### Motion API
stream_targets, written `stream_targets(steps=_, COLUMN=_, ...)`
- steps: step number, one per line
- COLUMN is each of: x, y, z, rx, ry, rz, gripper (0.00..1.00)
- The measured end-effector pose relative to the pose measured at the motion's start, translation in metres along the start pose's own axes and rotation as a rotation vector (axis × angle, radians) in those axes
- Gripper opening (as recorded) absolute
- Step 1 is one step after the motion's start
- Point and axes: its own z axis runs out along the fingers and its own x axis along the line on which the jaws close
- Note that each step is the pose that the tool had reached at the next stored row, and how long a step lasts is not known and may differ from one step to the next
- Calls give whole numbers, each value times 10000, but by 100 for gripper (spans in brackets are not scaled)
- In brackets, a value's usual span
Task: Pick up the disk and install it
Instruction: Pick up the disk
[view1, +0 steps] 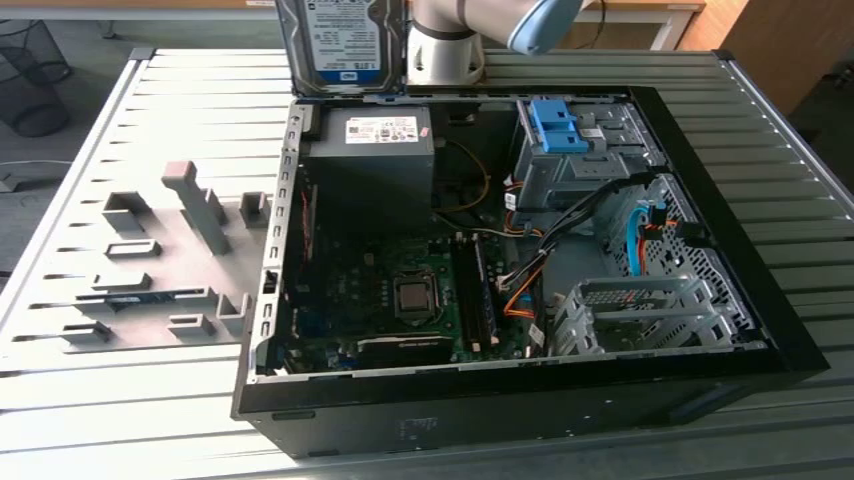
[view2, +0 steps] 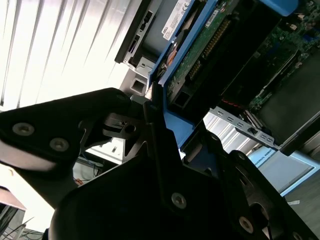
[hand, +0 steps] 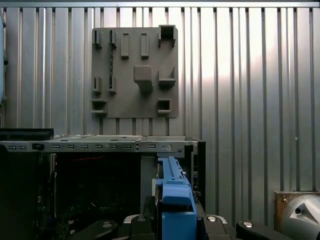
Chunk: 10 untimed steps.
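The disk (view1: 342, 45) hangs upright above the far edge of the open computer case (view1: 747, 300), its white-and-blue label facing the exterior view. In the second wrist view my gripper (view2: 167, 125) is shut on the disk's blue carrier (view2: 172, 67), and the green circuit board on the disk's (view2: 200, 55) underside shows beyond the black fingers (view2: 125, 135). In the first wrist view the carrier's blue edge (hand: 175, 197) stands between the two black fingers (hand: 215, 222), above the case's wall (hand: 100, 146).
Inside the case are a grey power supply (view1: 374, 160), the motherboard (view1: 400, 290), cables, and a metal drive bay with a blue bracket (view1: 558, 125). A grey fixture plate (view1: 147, 260) lies on the slatted table at the exterior view's left. The arm's base (view1: 447, 50) stands behind the case.
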Motion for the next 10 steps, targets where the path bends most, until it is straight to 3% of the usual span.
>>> stream_targets(steps=6, x=-4, y=-196, z=-3, rx=-1, ry=0, rz=0, gripper=36)
stream_targets(steps=10, x=-6, y=-281, z=-4, rx=-2, ry=1, rz=-1, gripper=36)
